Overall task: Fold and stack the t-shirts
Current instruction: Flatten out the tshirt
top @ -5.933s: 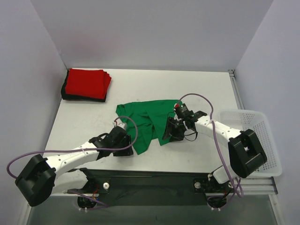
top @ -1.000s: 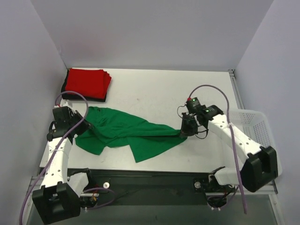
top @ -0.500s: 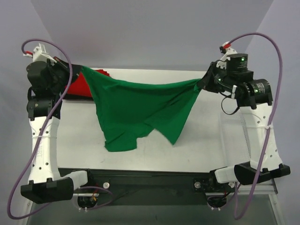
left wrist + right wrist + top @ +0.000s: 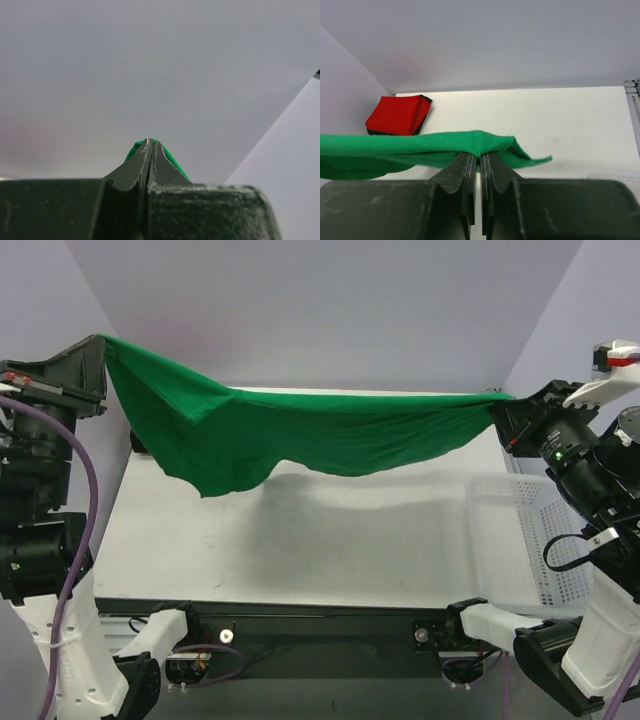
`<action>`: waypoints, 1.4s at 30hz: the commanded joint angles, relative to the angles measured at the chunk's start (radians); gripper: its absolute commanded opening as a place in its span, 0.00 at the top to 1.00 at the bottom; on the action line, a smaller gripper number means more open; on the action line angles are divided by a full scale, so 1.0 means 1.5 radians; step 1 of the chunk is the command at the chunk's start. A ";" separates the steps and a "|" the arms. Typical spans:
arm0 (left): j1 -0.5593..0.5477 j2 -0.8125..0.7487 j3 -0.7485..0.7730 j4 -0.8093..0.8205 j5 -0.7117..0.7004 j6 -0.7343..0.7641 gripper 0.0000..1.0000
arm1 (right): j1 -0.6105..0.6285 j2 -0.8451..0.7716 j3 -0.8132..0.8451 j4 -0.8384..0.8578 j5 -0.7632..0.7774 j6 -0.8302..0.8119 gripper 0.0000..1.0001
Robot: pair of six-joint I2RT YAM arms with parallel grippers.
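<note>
Only right wrist: red t-shirts (image 4: 397, 116) (folded).

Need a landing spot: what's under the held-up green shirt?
Bare white table, shadowed by the green shirt. The folded red stack shows from the right wrist; from above, fabric mostly covers it.

The top view looks down from high above and behind the arm bases, taking in the whole counter (image 4: 350, 540). The left wrist view runs close along the left hand (image 4: 151, 142) toward the wall (image 4: 150, 60). The right wrist view looks past the right hand (image 4: 480, 157) across the counter. It shares the counter and the green t-shirt (image 4: 420, 147) with the top view.
</note>
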 commanded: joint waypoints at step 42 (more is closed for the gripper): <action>-0.132 0.000 0.054 0.267 0.018 -0.012 1.00 | -0.082 -0.122 -0.193 0.340 -0.025 -0.020 1.00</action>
